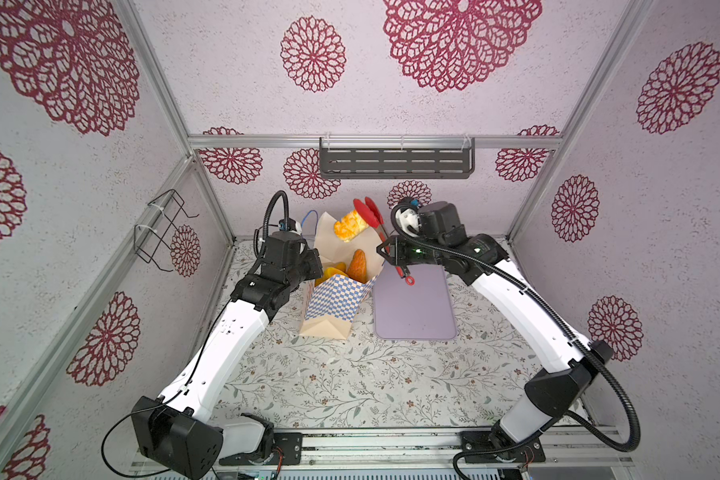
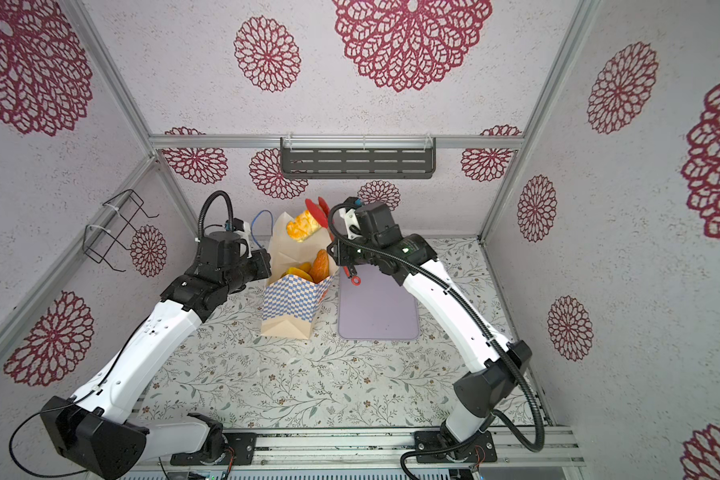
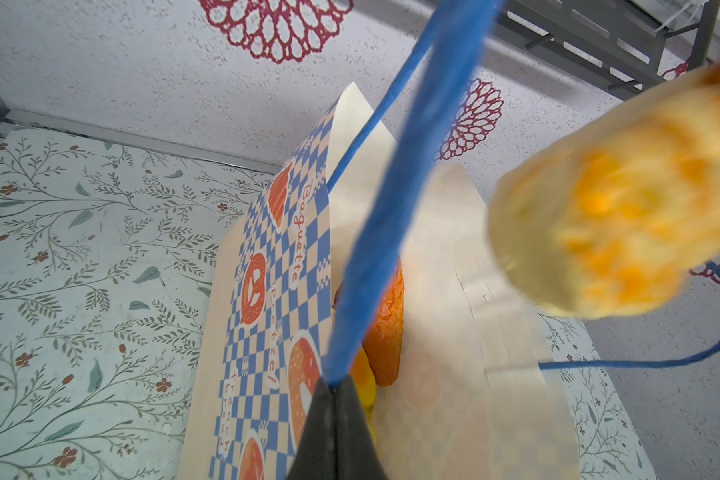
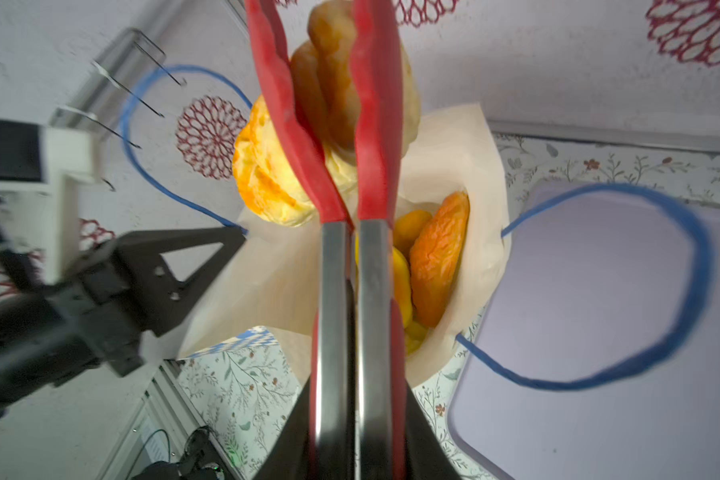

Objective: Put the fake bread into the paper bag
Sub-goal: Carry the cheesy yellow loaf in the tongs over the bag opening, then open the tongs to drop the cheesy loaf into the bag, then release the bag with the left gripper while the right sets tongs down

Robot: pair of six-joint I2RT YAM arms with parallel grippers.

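Note:
The paper bag (image 1: 337,299) stands upright at mid-table with its mouth open, seen in both top views (image 2: 296,297). My left gripper (image 3: 334,388) is shut on the bag's blue cord handle (image 3: 391,216) at its left rim. My right gripper (image 4: 356,386) is shut on the steel handles of red tongs (image 4: 283,104). The tongs pinch a yellow braided piece of fake bread (image 1: 350,225) in the air over the bag's mouth. An orange-brown loaf (image 4: 439,257) and yellow pieces lie inside the bag.
A flat lilac tray (image 1: 416,307) lies on the floral table just right of the bag, with nothing on it. A dark slotted shelf (image 1: 395,162) hangs on the back wall. A wire rack (image 1: 163,228) sticks out from the left wall.

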